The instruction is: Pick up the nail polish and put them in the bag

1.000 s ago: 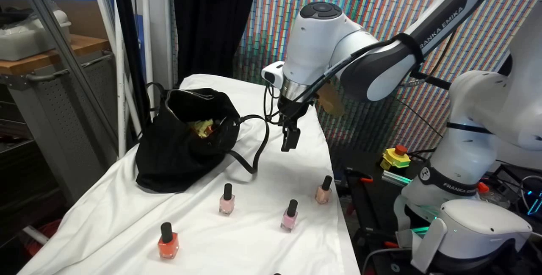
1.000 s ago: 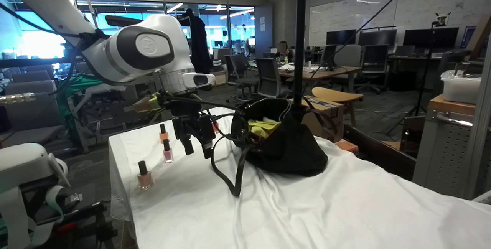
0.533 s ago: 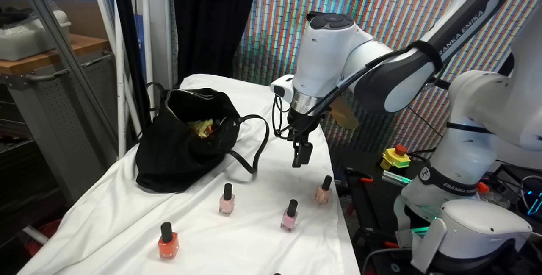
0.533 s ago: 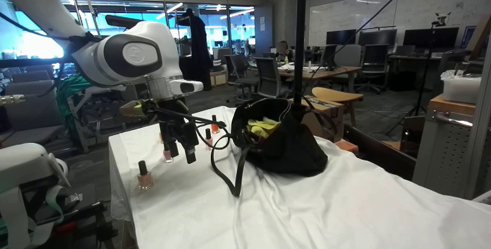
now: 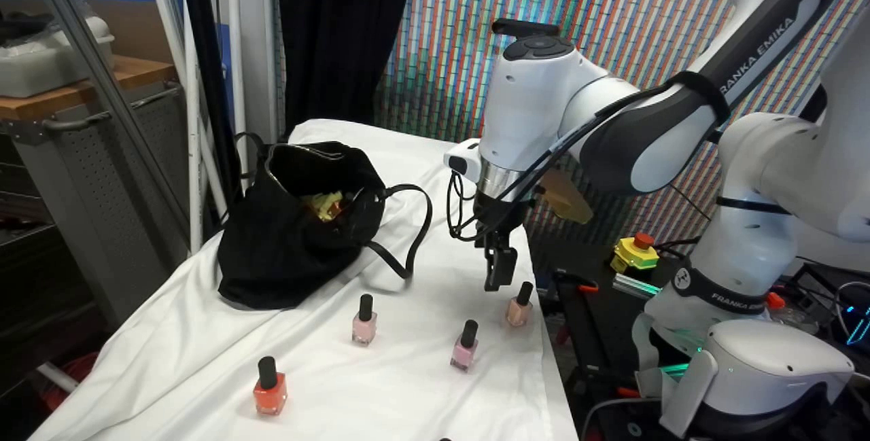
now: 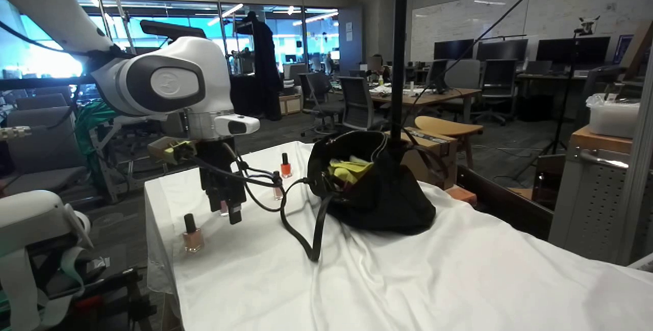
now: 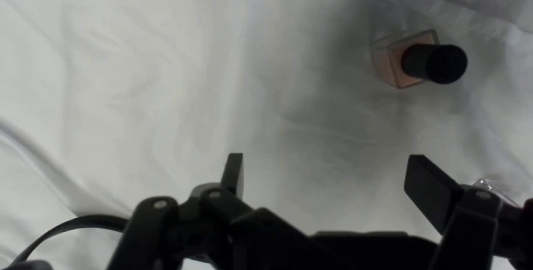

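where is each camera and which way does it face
Wrist view: behind the open tool, whose fingers show; faces down at white cloth and the peach bottle.
An exterior view: sits past the orange-red bottle, angled down toward the bag; arm and tool show.
An exterior view: sits past the peach bottle, facing roughly opposite, toward office chairs; arm and tool show.
Both exterior views share bag, cloth, peach bottle.

Windows (image 6: 320,30) — bright, bluish | whiteboard (image 6: 510,25) | dark floor (image 6: 497,165) | brown desk (image 6: 454,93) | backdrop (image 5: 442,54) — multicoloured, striped
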`<control>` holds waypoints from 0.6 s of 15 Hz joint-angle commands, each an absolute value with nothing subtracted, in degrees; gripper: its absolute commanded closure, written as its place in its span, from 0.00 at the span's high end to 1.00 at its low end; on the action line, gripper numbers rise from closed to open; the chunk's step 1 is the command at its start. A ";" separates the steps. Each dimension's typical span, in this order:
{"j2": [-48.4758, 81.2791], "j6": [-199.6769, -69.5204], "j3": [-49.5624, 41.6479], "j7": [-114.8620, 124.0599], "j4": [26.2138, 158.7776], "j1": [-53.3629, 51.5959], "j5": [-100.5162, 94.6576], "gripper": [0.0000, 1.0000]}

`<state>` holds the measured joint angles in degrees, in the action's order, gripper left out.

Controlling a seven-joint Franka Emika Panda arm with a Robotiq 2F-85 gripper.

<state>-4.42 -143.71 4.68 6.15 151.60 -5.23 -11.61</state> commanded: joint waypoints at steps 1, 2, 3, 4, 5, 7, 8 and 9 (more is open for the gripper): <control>-7.04 -143.07 5.08 1.50 153.65 -6.09 -5.71 1.00; -7.21 -142.68 5.12 0.59 153.94 -6.26 -4.73 1.00; -7.43 -142.16 5.16 -0.28 154.16 -6.39 -4.10 1.00; -7.69 -142.01 5.21 -1.05 154.56 -6.58 -3.35 1.00; -7.92 -141.81 5.21 -2.12 154.84 -6.79 -2.22 1.00; -8.29 -141.56 5.34 -3.93 155.50 -7.32 -0.73 1.00; -8.46 -141.54 5.37 -4.76 155.81 -7.60 0.10 1.00; -8.63 -141.36 5.34 -5.69 156.01 -7.89 1.05 1.00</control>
